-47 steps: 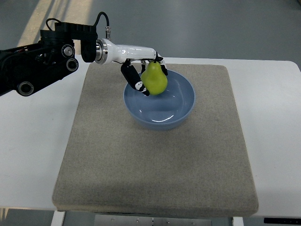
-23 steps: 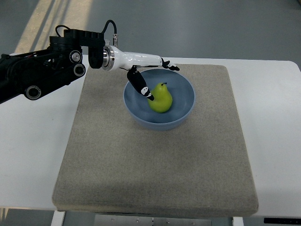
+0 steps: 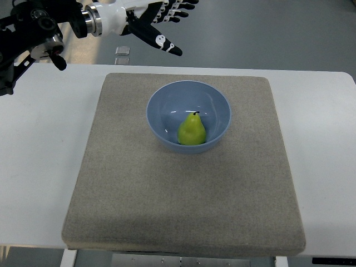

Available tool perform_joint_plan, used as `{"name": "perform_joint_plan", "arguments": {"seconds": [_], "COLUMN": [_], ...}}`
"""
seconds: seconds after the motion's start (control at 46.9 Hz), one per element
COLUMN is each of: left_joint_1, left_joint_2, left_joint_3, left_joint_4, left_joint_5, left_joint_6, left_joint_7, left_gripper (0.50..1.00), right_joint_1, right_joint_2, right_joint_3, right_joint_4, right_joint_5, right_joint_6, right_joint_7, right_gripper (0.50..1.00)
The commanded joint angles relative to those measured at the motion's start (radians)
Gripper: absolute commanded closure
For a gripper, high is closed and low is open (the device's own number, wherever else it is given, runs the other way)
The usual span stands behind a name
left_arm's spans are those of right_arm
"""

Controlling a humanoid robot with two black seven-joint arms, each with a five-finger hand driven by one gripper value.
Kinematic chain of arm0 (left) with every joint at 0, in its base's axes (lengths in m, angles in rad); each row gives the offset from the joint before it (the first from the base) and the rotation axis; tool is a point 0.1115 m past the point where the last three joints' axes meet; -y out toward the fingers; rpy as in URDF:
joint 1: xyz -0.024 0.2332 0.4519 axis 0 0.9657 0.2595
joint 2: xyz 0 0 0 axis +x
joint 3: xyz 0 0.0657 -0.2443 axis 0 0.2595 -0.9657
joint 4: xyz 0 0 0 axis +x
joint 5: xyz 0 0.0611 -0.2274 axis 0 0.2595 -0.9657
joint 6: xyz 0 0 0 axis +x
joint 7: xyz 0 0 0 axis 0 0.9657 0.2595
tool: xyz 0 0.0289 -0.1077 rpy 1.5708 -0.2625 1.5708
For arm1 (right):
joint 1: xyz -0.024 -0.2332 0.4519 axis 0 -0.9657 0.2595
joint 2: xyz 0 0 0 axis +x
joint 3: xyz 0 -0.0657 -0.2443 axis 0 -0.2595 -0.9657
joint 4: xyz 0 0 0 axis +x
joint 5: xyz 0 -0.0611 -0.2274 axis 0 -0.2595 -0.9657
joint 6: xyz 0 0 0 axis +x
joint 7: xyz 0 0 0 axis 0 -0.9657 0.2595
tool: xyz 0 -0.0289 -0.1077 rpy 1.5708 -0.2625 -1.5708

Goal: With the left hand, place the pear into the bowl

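Note:
A green pear (image 3: 192, 131) lies inside the blue bowl (image 3: 161, 105), toward its near side, stem pointing away. The bowl stands on a grey mat (image 3: 183, 183) on the white table. My left hand (image 3: 167, 25) is raised at the top of the picture, beyond the table's far edge and up-left of the bowl. Its fingers are spread and hold nothing. Its dark arm (image 3: 33, 28) comes in from the upper left corner. The right arm is out of view.
The white table (image 3: 44, 167) shows on both sides of the mat. A small pale square object (image 3: 123, 50) lies on the floor beyond the far edge.
The left hand let go of the pear into the bowl, then lifted and drew back up and away to the top of the picture. The pear settled toward the bowl's near side.

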Motion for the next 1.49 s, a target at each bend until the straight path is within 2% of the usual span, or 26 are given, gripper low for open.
{"name": "perform_joint_plan", "arguments": {"seconds": [0.0, 0.299, 0.448, 0.662, 0.939, 1.046, 1.473], "left_joint_1": [0.018, 0.125, 0.171, 0.191, 0.231, 0.254, 0.315], "left_joint_2": [0.013, 0.023, 0.021, 0.020, 0.024, 0.024, 0.023], "left_joint_3": [-0.005, -0.003, -0.010, -0.008, -0.010, -0.010, -0.053], "left_joint_4": [0.047, 0.231, 0.231, 0.233, 0.235, 0.236, 0.247], "left_joint_5": [-0.081, -0.498, -0.560, -0.672, -0.859, -0.931, -0.940], "left_joint_6": [0.002, -0.007, -0.012, -0.082, -0.113, -0.115, -0.127], "left_joint_7": [0.005, 0.013, 0.017, 0.042, 0.060, 0.100, 0.123], "left_gripper": [0.506, 0.506, 0.506, 0.506, 0.506, 0.506, 0.506], "right_joint_1": [0.000, 0.000, 0.000, 0.000, -0.006, -0.006, -0.018], "right_joint_2": [0.000, 0.000, 0.000, 0.000, 0.000, 0.000, 0.000], "right_joint_3": [-0.001, -0.001, -0.001, 0.007, 0.007, 0.007, 0.002], "right_joint_4": [0.000, 0.000, 0.000, 0.000, 0.002, 0.002, 0.017], "right_joint_5": [0.000, 0.000, 0.000, -0.002, 0.002, 0.000, 0.002], "right_joint_6": [0.000, 0.000, 0.000, 0.000, 0.000, 0.000, 0.011], "right_joint_7": [0.000, 0.000, 0.000, 0.000, 0.000, 0.000, -0.001], "right_gripper": [0.574, 0.574, 0.574, 0.576, 0.574, 0.574, 0.574]}}
